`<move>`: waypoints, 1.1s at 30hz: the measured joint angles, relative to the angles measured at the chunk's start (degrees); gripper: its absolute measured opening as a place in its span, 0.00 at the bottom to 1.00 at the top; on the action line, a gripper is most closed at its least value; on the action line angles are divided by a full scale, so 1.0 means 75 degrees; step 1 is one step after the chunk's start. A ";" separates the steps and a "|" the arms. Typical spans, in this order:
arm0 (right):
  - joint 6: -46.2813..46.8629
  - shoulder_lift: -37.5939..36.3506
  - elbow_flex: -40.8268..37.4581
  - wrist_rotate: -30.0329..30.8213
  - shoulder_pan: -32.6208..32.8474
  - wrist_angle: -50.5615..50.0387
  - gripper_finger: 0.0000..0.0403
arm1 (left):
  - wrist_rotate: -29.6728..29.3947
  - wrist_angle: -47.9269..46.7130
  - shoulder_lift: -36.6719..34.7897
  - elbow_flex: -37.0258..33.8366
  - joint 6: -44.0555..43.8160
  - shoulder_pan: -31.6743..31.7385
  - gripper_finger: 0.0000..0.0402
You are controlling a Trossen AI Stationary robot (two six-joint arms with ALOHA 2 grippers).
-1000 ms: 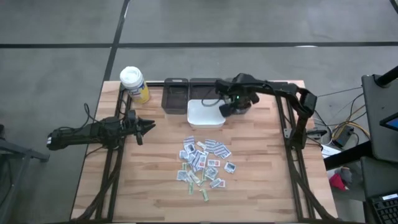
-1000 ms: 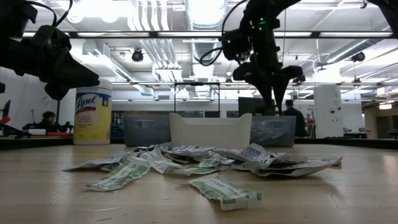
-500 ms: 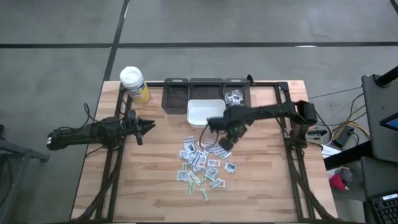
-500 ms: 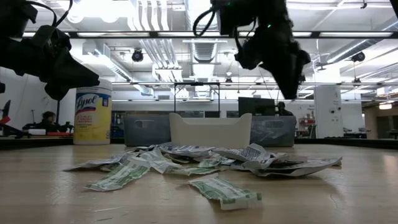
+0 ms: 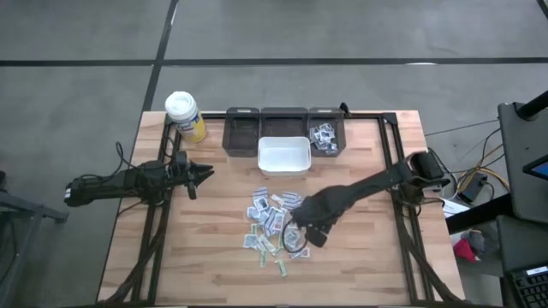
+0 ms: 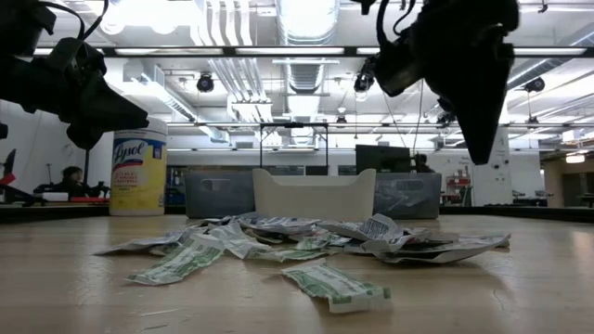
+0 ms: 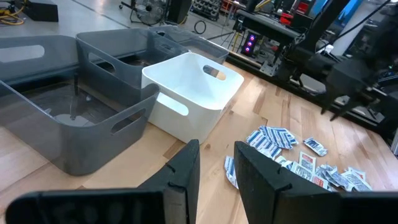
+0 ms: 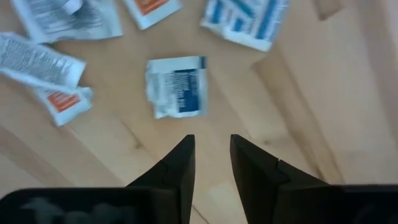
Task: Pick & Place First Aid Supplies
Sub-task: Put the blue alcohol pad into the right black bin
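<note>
The right gripper hovers empty, fingers slightly parted, just above a blue-printed packet at the pile's right edge. It looks light, flat and limp; pinching one edge seems best. The left gripper waits, parted, well left.

Only thing I can actually read is "Lysol" in blue script on the yellow canister with the white lid in the low view. Print on the little white paper packets is too blurry to make out.
</note>
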 joint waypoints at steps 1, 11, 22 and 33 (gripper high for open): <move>0.0001 0.0000 -0.0072 0.0005 0.0059 0.0108 0.25 | 0.0000 0.0002 0.0001 0.0000 0.0000 -0.0002 0.23; -0.0007 0.0003 -0.0910 -0.0286 0.0205 0.1369 0.32 | 0.0000 0.0000 -0.0001 0.0000 0.0000 -0.0003 0.23; -0.0276 0.0003 -0.1311 0.0075 0.0128 0.1971 0.41 | 0.0000 0.0000 -0.0001 0.0000 0.0000 0.0000 0.23; -0.0291 0.0004 -0.1973 0.0140 -0.0049 0.2934 0.41 | 0.0000 0.0000 -0.0001 0.0000 0.0000 -0.0001 0.23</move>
